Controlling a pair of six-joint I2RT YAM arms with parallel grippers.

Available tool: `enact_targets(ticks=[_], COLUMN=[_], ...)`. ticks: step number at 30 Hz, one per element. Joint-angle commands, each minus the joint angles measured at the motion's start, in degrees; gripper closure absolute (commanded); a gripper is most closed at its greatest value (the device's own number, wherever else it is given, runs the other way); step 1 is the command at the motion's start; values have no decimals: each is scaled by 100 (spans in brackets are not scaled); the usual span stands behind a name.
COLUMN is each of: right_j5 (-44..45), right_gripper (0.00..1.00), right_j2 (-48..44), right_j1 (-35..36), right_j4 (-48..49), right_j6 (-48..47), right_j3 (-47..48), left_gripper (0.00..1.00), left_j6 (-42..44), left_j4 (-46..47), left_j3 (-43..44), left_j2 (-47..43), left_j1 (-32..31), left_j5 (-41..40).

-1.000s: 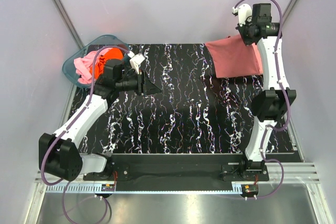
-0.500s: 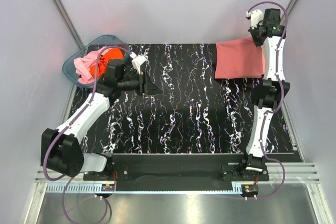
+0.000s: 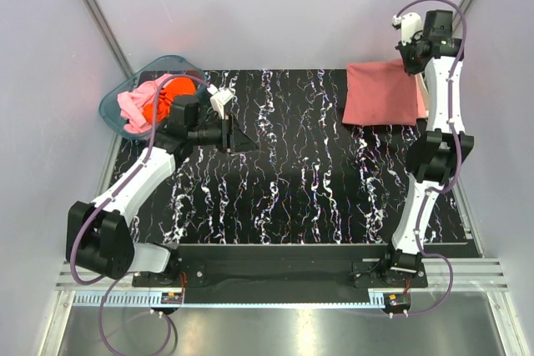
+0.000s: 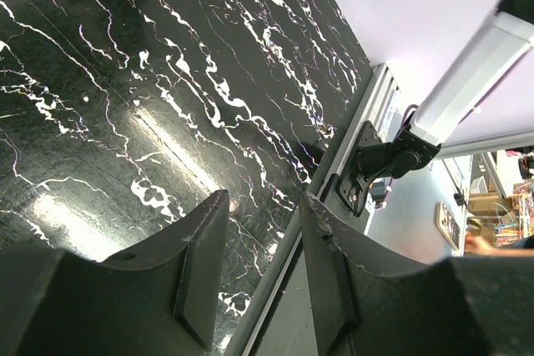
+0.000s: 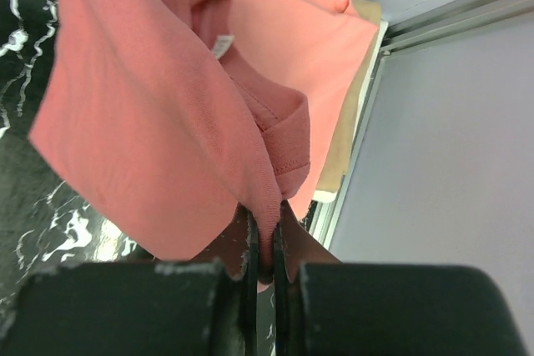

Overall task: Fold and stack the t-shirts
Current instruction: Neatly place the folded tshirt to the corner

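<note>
Right gripper pinching red t-shirt fold, perhaps tan cloth beneath

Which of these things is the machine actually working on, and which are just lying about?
Job: brick-red t-shirt, pinched in the right gripper; salmon-pink t-shirt beneath it; pink t-shirt and orange t-shirt heaped in the teal tub.
Just there: teal tub; marbled table.

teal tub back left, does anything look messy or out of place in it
Yes. The teal tub sits at an angle across the far left corner of the table, and the pink tee and orange tee in it are bunched in an unfolded heap. Nothing looks spilled or damaged.
</note>
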Motion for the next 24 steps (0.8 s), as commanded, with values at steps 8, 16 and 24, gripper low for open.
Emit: enact_targets(ticks=[8, 16, 24], right_j5=[38, 389, 469], right_gripper=[100, 100, 100], right_j2=[-760, 389, 1692], right_j1=[34, -27, -238], right_j4=[81, 125, 1783], right_j6=[-110, -479, -831], right_j3=[254, 1404, 2099], left_gripper=[55, 55, 55], left_j6=[33, 42, 156], left_j4=[247, 203, 27], left_j3=[-21, 5, 84], left_j2=[-266, -196, 94], left_j1=[42, 34, 34], left_j5=[61, 105, 88])
